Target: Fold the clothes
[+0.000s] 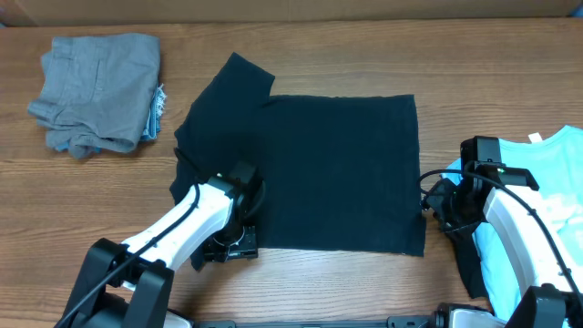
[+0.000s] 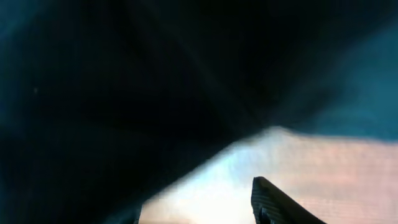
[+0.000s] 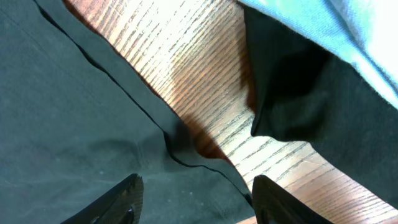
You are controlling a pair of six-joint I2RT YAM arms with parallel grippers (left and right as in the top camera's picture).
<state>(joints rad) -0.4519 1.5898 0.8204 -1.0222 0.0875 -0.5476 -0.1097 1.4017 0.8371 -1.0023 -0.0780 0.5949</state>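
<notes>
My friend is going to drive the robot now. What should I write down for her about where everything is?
Left gripper: open, at the lower left edge of the black T-shirt.
Right gripper: open, over the shirt's right edge, holding nothing.
Black T-shirt: flat mid-table, one sleeve sticking out at the upper left.
Grey garments: folded, far left corner.
Light blue T-shirt: right edge, partly under the right arm.
Done: grey pile. Left: fold the black shirt, then probably the blue one.

Overhead looks straight down at the table [image 1: 364,55]; both wrist cameras face down, very close, sharing the black shirt [image 1: 346,173].
</notes>
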